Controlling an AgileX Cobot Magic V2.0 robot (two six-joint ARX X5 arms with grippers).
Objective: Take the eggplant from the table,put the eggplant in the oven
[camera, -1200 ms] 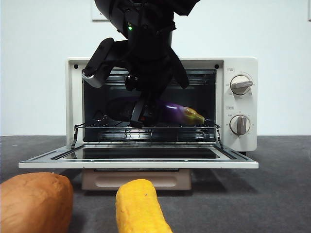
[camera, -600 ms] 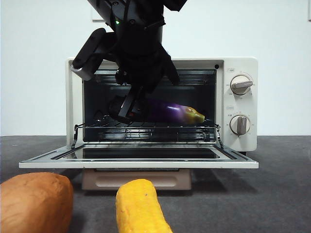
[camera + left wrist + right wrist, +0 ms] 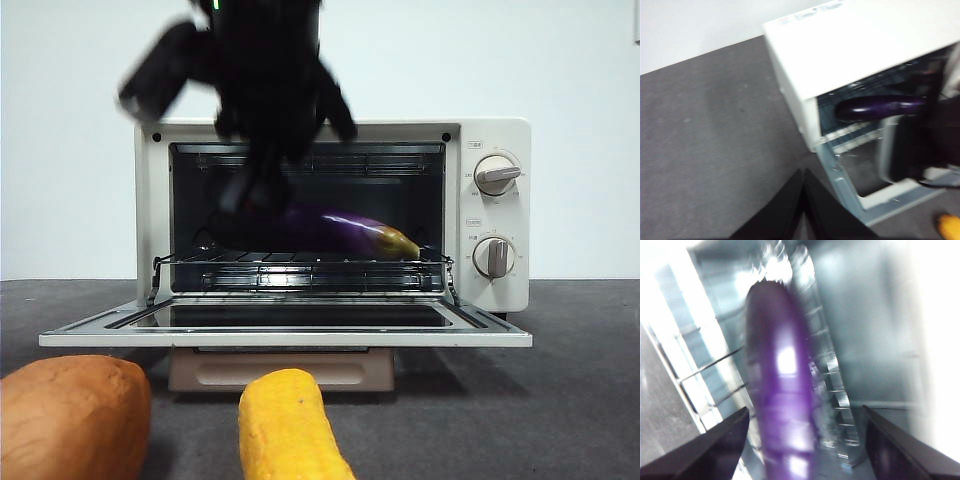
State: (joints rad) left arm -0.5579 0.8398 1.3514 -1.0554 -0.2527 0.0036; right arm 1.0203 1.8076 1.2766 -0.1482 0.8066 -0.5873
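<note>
With its jaws spread wide and empty, the right end effector stands above the eggplant, which lies on the oven rack. Glossy skin looks slippery; mid-body grip advised. Left end effector closed.

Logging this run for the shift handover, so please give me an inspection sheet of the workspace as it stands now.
Surface: dark grey table, matte.
Job's things: eggplant lies on the wire rack inside the Toshiba toaster oven; oven door is folded down open.
Clutter: sweet potato and corn cob on the table in front of the oven.
Grippers: right end effector is open, jaws either side of the eggplant without gripping it, blurred at the oven mouth. Left end effector is shut, empty, over the table beside the oven.
Cables: nothing seen.
Surroundings: plain white wall behind.
</note>
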